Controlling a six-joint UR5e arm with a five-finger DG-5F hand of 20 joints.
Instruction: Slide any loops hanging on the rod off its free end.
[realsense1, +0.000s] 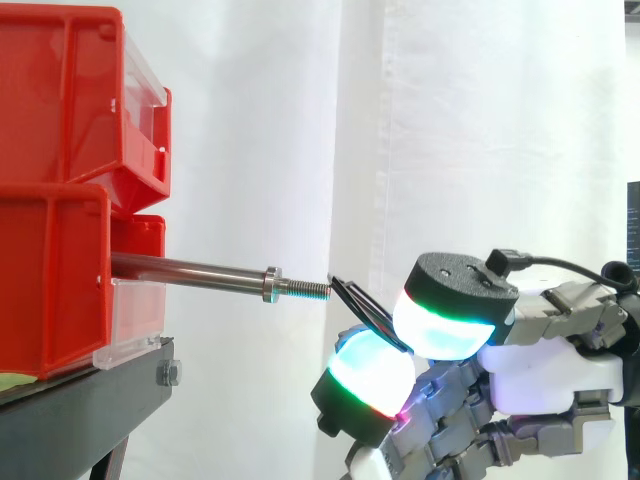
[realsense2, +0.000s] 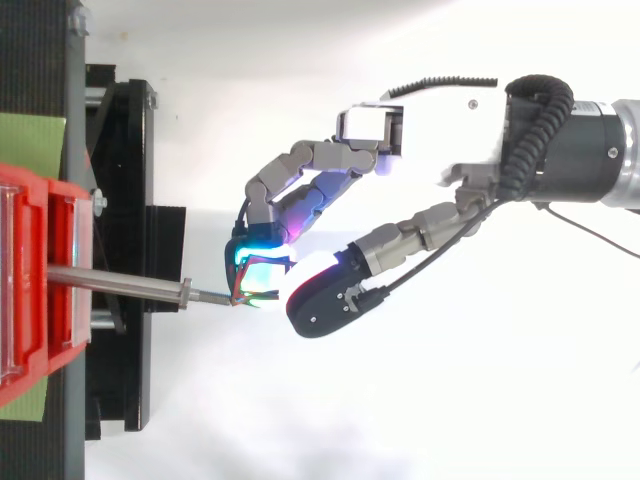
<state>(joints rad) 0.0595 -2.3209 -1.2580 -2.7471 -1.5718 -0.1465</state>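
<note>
Several thin loops (realsense1: 352, 298) pinched in the hand (realsense2: 430, 135) at rod's (realsense1: 190, 269) tip.

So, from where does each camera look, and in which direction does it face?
Side view: it sits beside the work at about rod height and faces level across the rod and red bins toward the white curtain; the hand is at the right.
Top view: it sits above the work and faces down on the black stand; the hand and arm reach in from the right edge.
Shared: the same rod, red bins and hand, whose fingertips pinch the loops at the rod's free end.
</note>
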